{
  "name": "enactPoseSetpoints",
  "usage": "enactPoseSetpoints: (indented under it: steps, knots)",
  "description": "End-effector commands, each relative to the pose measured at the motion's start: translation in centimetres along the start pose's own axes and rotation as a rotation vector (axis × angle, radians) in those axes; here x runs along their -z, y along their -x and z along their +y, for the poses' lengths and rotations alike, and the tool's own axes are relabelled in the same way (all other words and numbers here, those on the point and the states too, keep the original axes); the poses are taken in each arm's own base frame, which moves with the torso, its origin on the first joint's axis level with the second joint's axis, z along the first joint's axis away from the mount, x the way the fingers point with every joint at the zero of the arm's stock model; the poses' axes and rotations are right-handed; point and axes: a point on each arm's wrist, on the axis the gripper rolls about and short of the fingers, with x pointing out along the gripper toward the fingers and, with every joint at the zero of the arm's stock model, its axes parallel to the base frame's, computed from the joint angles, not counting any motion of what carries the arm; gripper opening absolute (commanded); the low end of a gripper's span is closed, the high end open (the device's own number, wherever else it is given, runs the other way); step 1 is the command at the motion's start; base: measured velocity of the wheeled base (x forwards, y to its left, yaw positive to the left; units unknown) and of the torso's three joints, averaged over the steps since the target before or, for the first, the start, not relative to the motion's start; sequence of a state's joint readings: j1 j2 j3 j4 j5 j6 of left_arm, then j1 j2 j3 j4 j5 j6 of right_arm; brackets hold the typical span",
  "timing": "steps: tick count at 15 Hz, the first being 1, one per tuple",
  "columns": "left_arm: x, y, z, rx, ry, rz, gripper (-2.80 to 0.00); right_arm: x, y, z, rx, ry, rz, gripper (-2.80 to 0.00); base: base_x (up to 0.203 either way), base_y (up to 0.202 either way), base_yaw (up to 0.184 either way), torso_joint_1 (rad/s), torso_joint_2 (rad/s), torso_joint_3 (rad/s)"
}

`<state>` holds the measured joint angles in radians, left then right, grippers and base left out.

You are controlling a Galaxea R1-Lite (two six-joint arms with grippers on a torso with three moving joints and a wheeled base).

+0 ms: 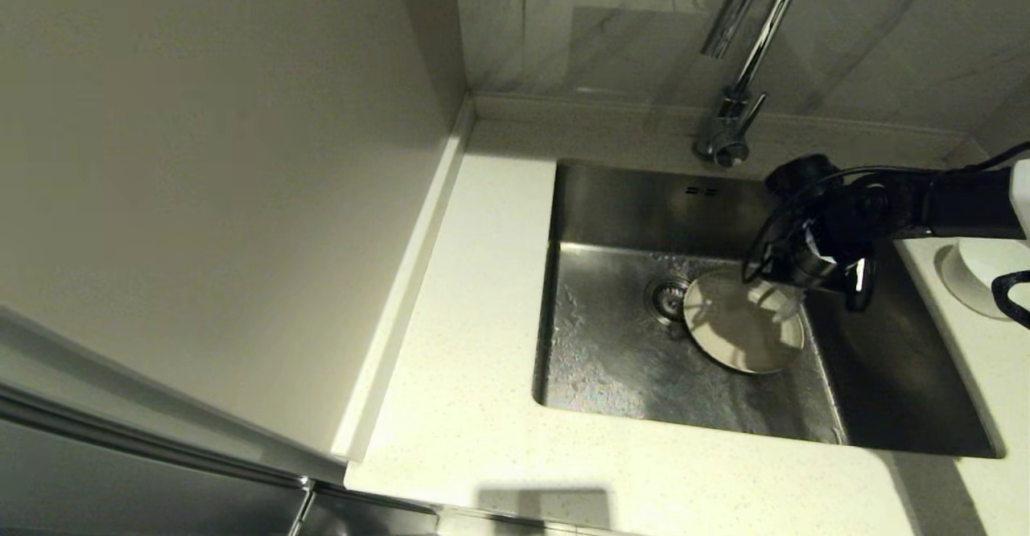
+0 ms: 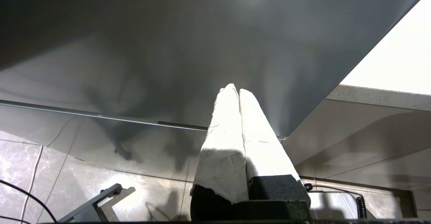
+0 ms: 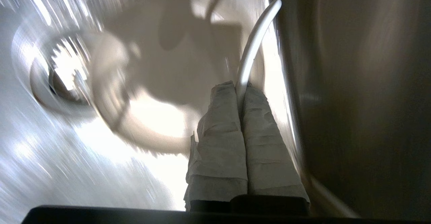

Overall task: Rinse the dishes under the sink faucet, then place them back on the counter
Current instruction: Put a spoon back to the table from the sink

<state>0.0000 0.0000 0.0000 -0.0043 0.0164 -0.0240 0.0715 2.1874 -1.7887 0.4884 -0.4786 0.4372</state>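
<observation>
Counter (image 1: 467, 343) spreads pale around the sink (image 1: 611, 359), faucet (image 1: 736, 77) arching at the back wall. My right arm reaches in from the right side over the basin, wrist bent down, and my right gripper (image 1: 784, 303) is clamped on the rim of the plate (image 1: 740, 331), which sits tilted in the basin just beside the drain strainer (image 1: 666, 296). My left gripper (image 2: 235, 92) is parked in front of the counter, fingers pressed together on nothing.
</observation>
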Motion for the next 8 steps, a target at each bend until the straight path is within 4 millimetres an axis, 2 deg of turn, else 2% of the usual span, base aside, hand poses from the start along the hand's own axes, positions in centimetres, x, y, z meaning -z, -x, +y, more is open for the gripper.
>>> enactPoseSetpoints:
  steps: [1,2,4,5,6,8]
  knots:
    - [0.0,0.0,0.0,0.0,0.001,-0.003,-2.8,0.9,2.1,-0.6,0.009,0.021,-0.003,-2.8,0.0,0.0,0.0,0.0,0.0,0.0]
    - [0.0,0.0,0.0,0.0,0.001,-0.003,-2.8,-0.1,3.4,-0.9,-0.005,0.012,-0.046,-2.8,0.0,0.0,0.0,0.0,0.0,0.0]
    - [0.0,0.0,0.0,0.0,0.001,-0.003,-2.8,-3.6,8.1,-2.5,-0.051,-0.009,-0.193,-2.8,0.0,0.0,0.0,0.0,0.0,0.0]
    - [0.0,0.0,0.0,0.0,0.001,-0.003,-2.8,-4.6,10.3,-3.6,-0.059,0.004,-0.249,-2.8,0.0,0.0,0.0,0.0,0.0,0.0]
    - [0.0,0.0,0.0,0.0,0.001,-0.003,-2.8,-5.4,11.8,-4.8,-0.054,0.02,-0.292,-2.8,0.0,0.0,0.0,0.0,0.0,0.0]
    - [0.0,0.0,0.0,0.0,0.001,-0.003,-2.8,-6.7,13.3,-7.3,-0.022,0.015,-0.345,-2.8,0.0,0.0,0.0,0.0,0.0,0.0]
